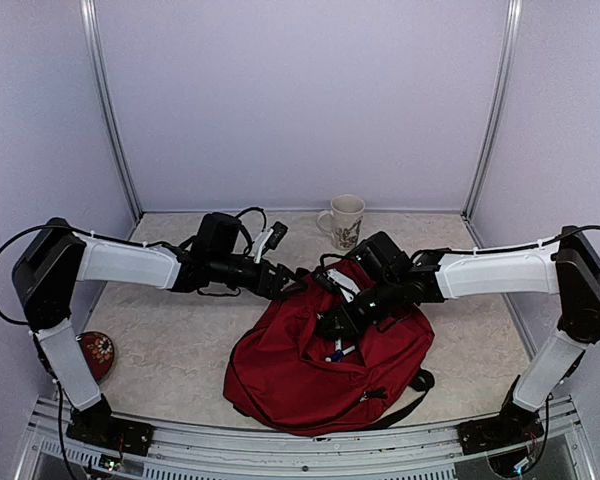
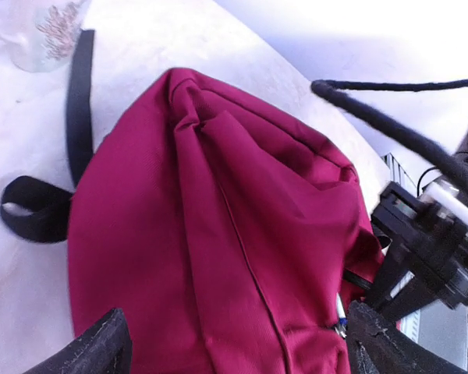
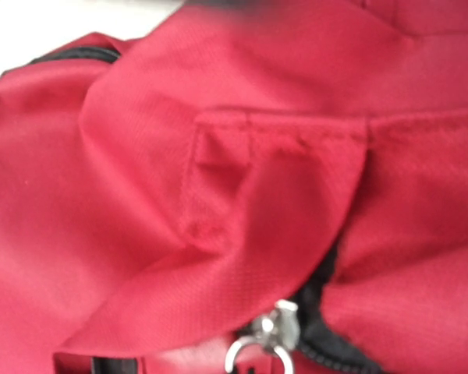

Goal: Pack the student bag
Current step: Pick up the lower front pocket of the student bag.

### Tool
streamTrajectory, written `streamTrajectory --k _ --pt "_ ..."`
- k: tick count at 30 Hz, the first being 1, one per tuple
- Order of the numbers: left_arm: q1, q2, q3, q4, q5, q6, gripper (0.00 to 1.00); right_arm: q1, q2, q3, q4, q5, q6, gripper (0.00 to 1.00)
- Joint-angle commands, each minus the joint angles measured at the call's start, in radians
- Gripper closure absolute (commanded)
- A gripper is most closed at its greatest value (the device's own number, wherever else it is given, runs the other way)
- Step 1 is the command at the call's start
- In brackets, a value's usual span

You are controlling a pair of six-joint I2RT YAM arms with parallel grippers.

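Dark-red student bag (image 1: 300,380) slumps crumpled on the desk (image 1: 170,350), zipper (image 3: 274,333) gaping; left jaws spread wide over its fabric, right jaws I cannot tell.

Dark-red student bag (image 1: 300,365) — black straps; white floral-patterned mug (image 1: 345,221).

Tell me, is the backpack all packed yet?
Not yet. Something white and blue already sits in the opening of the backpack. The open left pincer and the right pincer are both at it. The zip by the metal pull looks unclosed, and the mug and a red round thing sit outside.
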State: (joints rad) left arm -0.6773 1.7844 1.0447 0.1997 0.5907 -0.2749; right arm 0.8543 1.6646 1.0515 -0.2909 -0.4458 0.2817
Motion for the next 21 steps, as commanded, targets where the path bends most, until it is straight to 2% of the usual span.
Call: streamTrajectory --k 1,5,8,10,14,15,16,17,19,21 --pt "-0.028 0.138 0.105 -0.134 0.101 0.055 0.07 -0.009 0.020 0.026 -0.025 -0.031 -0.008 1.00" --pt "-0.053 0.181 0.141 -0.208 0.096 0.105 0.08 -0.019 0.012 0.014 -0.023 -0.011 0.009 1.00" --pt "-0.056 0.186 0.120 -0.206 0.113 0.108 0.16 -0.027 0.003 0.007 -0.010 -0.003 0.023 1.00" --pt "-0.062 0.194 0.120 -0.206 0.128 0.106 0.31 -0.034 0.003 0.007 -0.007 0.001 0.025 1.00" --pt "-0.085 0.193 0.125 -0.195 0.166 0.105 0.69 -0.048 0.009 0.011 -0.019 0.001 0.027 1.00" --pt "-0.088 0.185 0.122 -0.186 0.172 0.099 0.80 -0.052 0.008 0.011 -0.027 0.002 0.027 1.00" --pt "-0.087 0.177 0.116 -0.174 0.173 0.091 0.96 -0.055 0.004 0.010 -0.036 0.002 0.027 1.00" --pt "-0.083 0.166 0.107 -0.163 0.165 0.079 1.00 -0.058 -0.002 0.006 -0.044 0.004 0.027 1.00" --pt "-0.071 0.137 0.088 -0.136 0.134 0.056 1.00 -0.065 -0.016 -0.003 -0.059 0.004 0.029 1.00" --pt "-0.057 0.101 0.060 -0.122 0.047 0.034 1.00 -0.069 -0.026 -0.011 -0.083 -0.004 0.033 1.00"
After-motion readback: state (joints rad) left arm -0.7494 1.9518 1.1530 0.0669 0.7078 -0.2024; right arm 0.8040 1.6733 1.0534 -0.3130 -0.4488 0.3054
